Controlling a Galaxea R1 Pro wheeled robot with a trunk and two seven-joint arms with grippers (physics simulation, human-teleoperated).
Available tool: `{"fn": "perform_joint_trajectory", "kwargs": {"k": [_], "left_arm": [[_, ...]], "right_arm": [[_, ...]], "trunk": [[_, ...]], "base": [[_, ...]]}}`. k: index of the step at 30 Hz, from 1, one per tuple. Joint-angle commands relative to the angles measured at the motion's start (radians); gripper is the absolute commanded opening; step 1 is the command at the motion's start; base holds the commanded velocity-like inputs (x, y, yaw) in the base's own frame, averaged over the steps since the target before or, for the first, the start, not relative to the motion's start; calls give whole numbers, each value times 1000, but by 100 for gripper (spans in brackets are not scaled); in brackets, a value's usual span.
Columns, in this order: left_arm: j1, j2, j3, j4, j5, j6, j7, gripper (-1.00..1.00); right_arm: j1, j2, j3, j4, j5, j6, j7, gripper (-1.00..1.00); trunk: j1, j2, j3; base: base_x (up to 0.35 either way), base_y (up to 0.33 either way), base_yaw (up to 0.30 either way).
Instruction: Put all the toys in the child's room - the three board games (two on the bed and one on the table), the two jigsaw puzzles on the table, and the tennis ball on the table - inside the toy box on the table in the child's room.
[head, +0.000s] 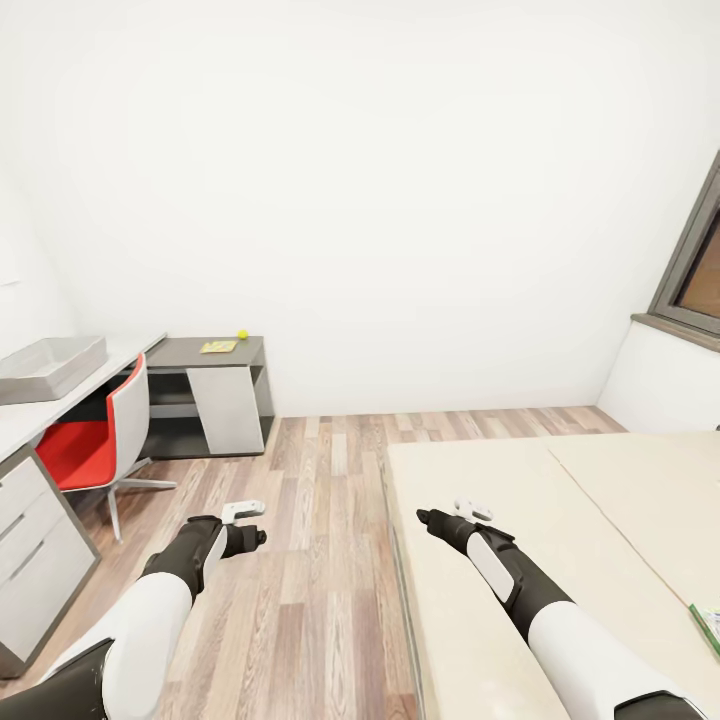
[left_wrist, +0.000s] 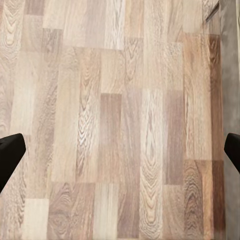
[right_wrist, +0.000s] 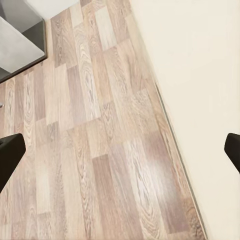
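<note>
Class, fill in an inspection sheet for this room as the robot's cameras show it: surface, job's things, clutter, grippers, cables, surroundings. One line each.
Surface: L-shaped desk, pale top joined to a lower dark grey section; wood-plank floor.
Job's things: grey toy box on the pale desk top; tennis ball and a flat yellow-green box on the dark section, apart from each other; edge of a green printed box on the bed.
Clutter: nothing seen.
Grippers: left gripper over bare floor, fingers apart, empty; right gripper over the bed's edge, fingers apart, empty.
Cables: nothing seen.
Surroundings: red chair at the desk, white walls, window.
</note>
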Motion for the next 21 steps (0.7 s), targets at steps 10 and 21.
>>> {"fn": "perform_joint_trajectory", "kwargs": {"k": [10,21], "left_arm": [[-1,-1,7,-3,-10,5,-8,100],[-1,-2,7,-3,-10,5,-8,100]], "right_arm": [[-1,-1,5,-2,-5,3,-7,100],[-1,-1,5,-2,-5,3,-6,100]], "trunk": [[1,-2,-2],[1,-2,-2]], "base": [[0,-108,0],[0,-192,0]]}}
